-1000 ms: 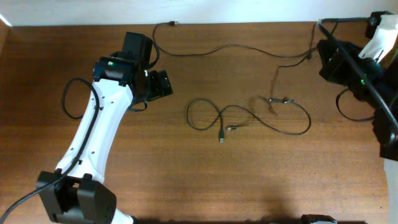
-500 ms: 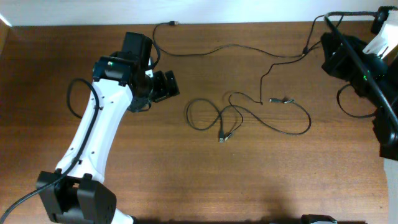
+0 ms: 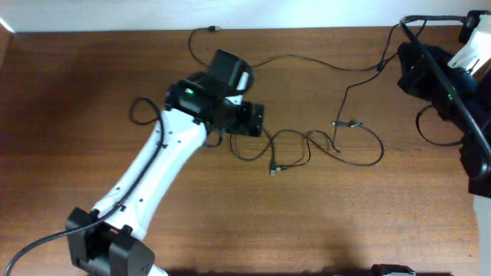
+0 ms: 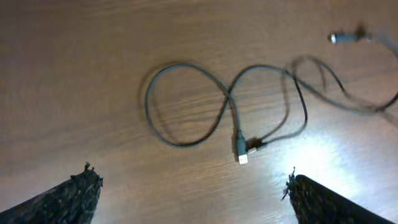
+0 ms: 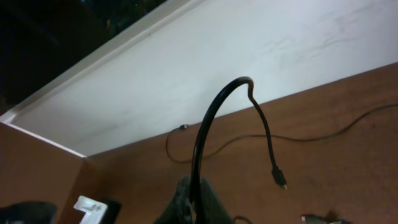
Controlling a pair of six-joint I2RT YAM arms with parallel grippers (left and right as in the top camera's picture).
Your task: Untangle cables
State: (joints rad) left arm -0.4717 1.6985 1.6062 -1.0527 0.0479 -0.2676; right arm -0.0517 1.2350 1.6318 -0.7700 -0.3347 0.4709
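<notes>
Left pincer (image 4: 193,182) hangs wide open right above the looped cable (image 4: 186,112) lying mid-table (image 3: 92,92), its USB plug (image 4: 242,157) facing the camera. Right pincer (image 5: 191,198) is clamped onto a second cable (image 5: 214,118) that arcs upward, its plug end (image 5: 281,180) dangling. A third cable (image 3: 307,60) trails along the far edge.

I find open table (image 3: 368,222) in front of the cables (image 4: 235,115), my left arm (image 3: 149,172) barring the left side
</notes>
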